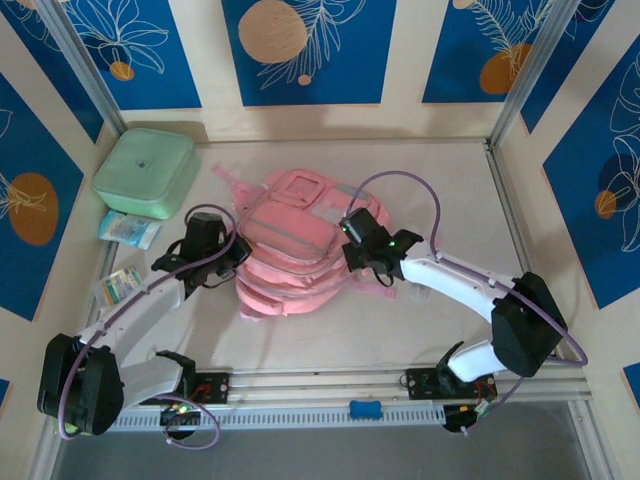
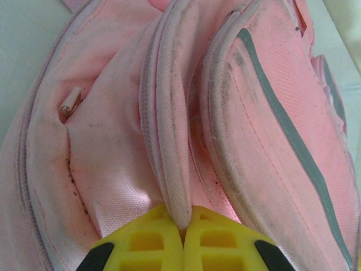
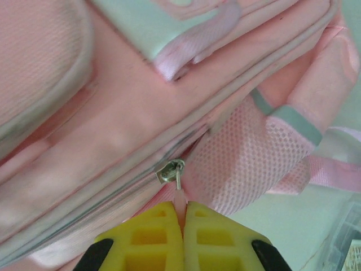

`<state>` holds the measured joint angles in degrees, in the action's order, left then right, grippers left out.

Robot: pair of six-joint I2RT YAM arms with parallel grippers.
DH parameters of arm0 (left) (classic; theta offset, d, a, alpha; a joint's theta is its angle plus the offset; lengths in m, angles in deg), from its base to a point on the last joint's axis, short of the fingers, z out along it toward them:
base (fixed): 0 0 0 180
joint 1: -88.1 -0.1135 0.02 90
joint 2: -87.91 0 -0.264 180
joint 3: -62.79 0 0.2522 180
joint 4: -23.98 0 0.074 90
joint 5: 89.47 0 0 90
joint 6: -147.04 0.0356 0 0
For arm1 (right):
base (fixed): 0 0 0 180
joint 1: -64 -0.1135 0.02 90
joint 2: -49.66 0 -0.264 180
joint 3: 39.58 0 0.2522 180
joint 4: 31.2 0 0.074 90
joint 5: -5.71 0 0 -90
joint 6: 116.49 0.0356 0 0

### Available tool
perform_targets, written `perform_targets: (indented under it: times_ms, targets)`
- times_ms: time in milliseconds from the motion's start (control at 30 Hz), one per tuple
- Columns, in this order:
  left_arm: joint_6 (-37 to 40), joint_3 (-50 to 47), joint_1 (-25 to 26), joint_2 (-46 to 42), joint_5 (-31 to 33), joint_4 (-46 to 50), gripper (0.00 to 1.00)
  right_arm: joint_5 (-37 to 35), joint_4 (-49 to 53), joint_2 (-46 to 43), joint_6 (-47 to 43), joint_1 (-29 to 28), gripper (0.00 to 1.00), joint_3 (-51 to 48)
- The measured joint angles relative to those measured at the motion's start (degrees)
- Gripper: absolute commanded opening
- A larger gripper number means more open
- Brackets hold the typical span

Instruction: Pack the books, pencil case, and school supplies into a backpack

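left claw (image 2: pixel 183 228) pinches backpack (image 2: pixel 113 147) piping; pink, grubby fabric w/ grey stripe.

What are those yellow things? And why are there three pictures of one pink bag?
Two robot arms work here. One picture looks down from above: the pink backpack lies on the table, with a mint-green box and small packets nearby. The other two come from cameras on each arm's wrist. The yellow things are pinching fingers. The left gripper is shut on a padded pink edge of the backpack. The right gripper is shut on the zipper pull, under its metal slider.
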<state>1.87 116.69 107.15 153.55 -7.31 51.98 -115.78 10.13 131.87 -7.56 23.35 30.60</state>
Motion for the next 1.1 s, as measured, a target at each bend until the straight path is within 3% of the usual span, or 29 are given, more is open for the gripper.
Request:
perform_targets:
  times_ms: [267, 300, 433, 533, 633, 867, 1100]
  targets:
    - [2.7, 1.0, -1.3, 2.2, -1.2, 0.0, 0.00, 3.8, 2.0, 4.3, -0.8, 3.4, 0.00, 4.5]
    - [3.1, 1.0, -1.4, 2.3, -1.2, 0.0, 0.04, 4.2, 2.7, 4.3, -0.8, 3.4, 0.00, 5.2]
    - [4.4, 1.9, -1.7, 2.1, -1.3, 1.4, 0.28, 7.3, 5.4, 3.9, -0.3, 4.0, 0.31, 6.9]
    - [5.2, 2.0, -1.7, 0.2, -0.9, 2.4, 0.33, 11.8, 7.5, 1.8, 1.6, 5.0, 0.42, 6.9]
    - [5.1, 2.0, -0.1, -3.0, 0.5, 3.3, 0.37, 18.1, 9.6, -0.3, 4.8, 6.7, 0.45, 7.6]
    - [2.3, 2.0, 13.6, -8.2, 8.1, 4.2, 0.46, 33.6, 9.8, 2.8, 12.6, 10.9, 0.51, 10.7]
    - [-1.5, 3.3, 28.7, -3.1, 18.3, 4.0, 0.56, 41.0, 9.7, 11.8, 14.3, 13.4, 0.53, 16.4]
